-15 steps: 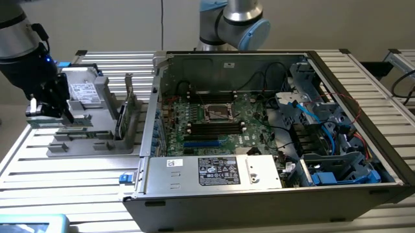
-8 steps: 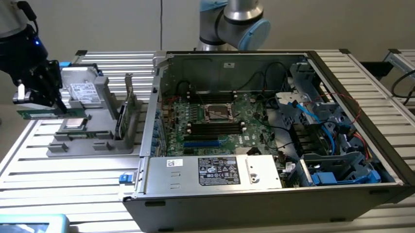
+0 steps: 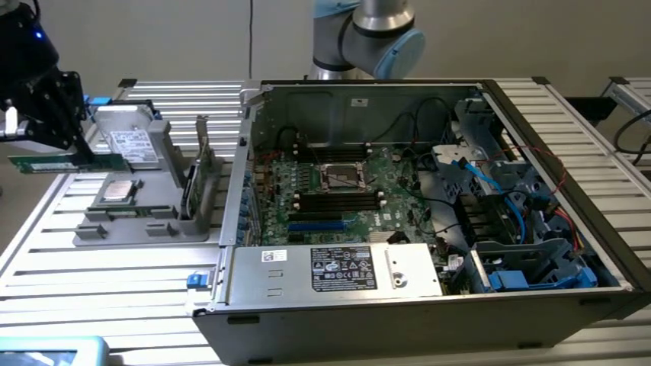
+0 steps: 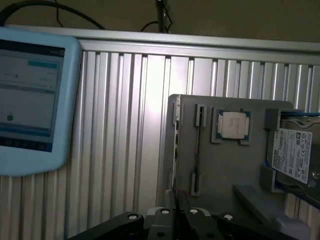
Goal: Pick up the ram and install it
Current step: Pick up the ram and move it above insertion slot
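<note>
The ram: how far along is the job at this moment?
Done: the ram is off the grey tray, clamped in the gripper. In hand: the stick hangs over the tray's edge at the exterior view's left, apart from the open computer case. Left: the install, since the black memory slots on the motherboard stand bare.

We look at a robotics lab: ribbed aluminium workbench, opened black computer case, grey-and-blue robot arm.
</note>
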You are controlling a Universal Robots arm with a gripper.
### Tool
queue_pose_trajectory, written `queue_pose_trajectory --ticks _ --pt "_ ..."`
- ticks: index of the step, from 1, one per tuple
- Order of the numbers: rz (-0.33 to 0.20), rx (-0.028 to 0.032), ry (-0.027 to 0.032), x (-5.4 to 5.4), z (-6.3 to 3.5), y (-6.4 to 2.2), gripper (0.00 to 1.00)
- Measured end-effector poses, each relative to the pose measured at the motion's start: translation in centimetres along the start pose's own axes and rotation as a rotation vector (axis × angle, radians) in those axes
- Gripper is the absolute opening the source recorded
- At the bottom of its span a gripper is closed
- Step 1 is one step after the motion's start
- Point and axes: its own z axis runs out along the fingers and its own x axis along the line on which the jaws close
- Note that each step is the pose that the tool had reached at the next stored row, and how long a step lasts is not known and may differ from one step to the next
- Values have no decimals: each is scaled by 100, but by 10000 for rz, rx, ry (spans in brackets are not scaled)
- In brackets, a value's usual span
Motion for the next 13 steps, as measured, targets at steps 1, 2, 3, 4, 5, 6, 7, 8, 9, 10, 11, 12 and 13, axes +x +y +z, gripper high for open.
queue_pose_trajectory --ticks 1,2,3,4,5,6,7,8,9,10,11,12,13 --pt "-1 -7 0 17 -44 -34 13" --pt "0 -10 -1 32 -85 -68 13" --pt "0 -15 -1 48 -125 -105 13" --pt "0 -19 -2 61 -158 -143 13" --pt "0 -22 -3 72 -183 -183 13" --pt "-1 -25 -4 83 -206 -224 13" --pt "0 -30 -3 94 -231 -266 13" --pt "0 -35 -3 103 -252 -306 13" --pt "0 -40 -4 113 -273 -350 13" --pt "-1 -47 -4 122 -292 -392 13" --pt "-1 -53 -5 131 -311 -434 13" --pt "-1 -62 -5 140 -328 -474 13" --pt "0 -70 -6 147 -343 -516 13"
